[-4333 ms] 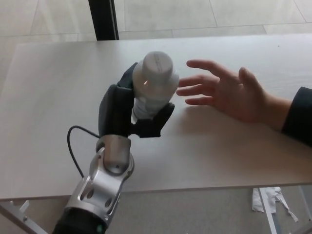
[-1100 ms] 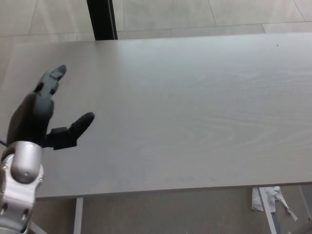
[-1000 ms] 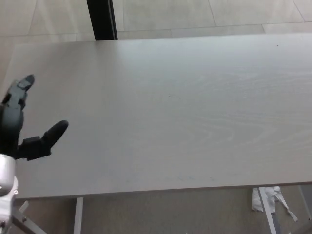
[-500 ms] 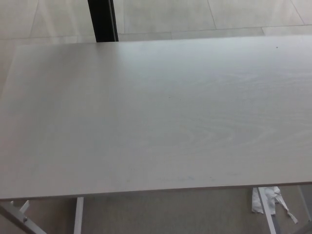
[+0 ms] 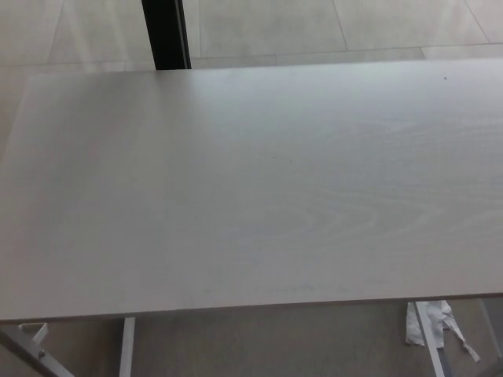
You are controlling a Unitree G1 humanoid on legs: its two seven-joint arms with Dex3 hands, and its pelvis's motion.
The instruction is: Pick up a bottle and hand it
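Across the pale wood-grain rectangular table (image 5: pixel 259 188) no bottle and neither robot hand can be seen, so finger opening and hold cannot be told, and any further reach would be misjudged for want of a visible target.

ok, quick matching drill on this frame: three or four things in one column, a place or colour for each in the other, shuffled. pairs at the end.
Things:
1. table
2. black post
3. crumpled white scrap
4. white table leg

Place or colour:
A. on the floor, lower right
B. pale wood grain, fills most of the view
C. under the near edge, lower left
D. beyond the far edge, upper left

Pairs: 1-B, 2-D, 3-A, 4-C
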